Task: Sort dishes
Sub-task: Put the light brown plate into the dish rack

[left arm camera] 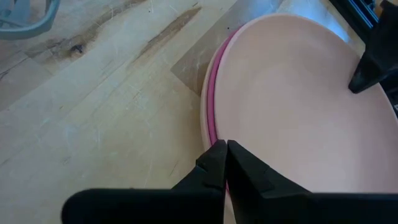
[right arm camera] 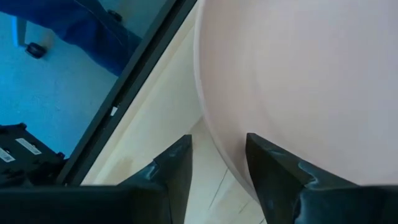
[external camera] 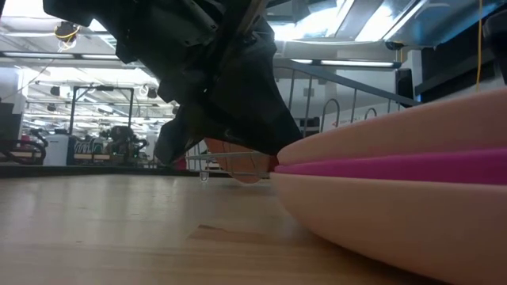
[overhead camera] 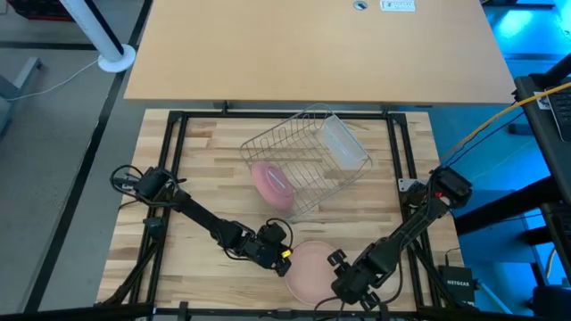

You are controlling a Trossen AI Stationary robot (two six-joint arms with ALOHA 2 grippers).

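Note:
Three plates lie stacked (overhead camera: 312, 267) at the table's near middle: a pale peach plate (left arm camera: 292, 106) on top, a magenta one (external camera: 396, 166) under it, and another pale one (external camera: 380, 214) at the bottom. My left gripper (left arm camera: 225, 149) is shut at the stack's left rim. My right gripper (right arm camera: 214, 162) is open at the stack's near right rim (right arm camera: 211, 137), one finger over the top plate and one outside it. A pinkish plate (overhead camera: 272, 185) stands on edge in the wire rack (overhead camera: 308, 160). My left gripper's shut fingertips (left arm camera: 214, 155) meet the stack's left rim (left arm camera: 212, 134), where the magenta edge shows under the top plate. They come slanting down from the table's left. The stack lies flat on the table. Whether my right gripper touches the top plate's rim, I cannot tell.
The wire rack stands upright at the table's far middle with a clear cup (overhead camera: 343, 143) in it. A black frame (overhead camera: 174, 178) runs around the wooden table top. Bare wood (left arm camera: 93, 106) lies to the left of the stack.

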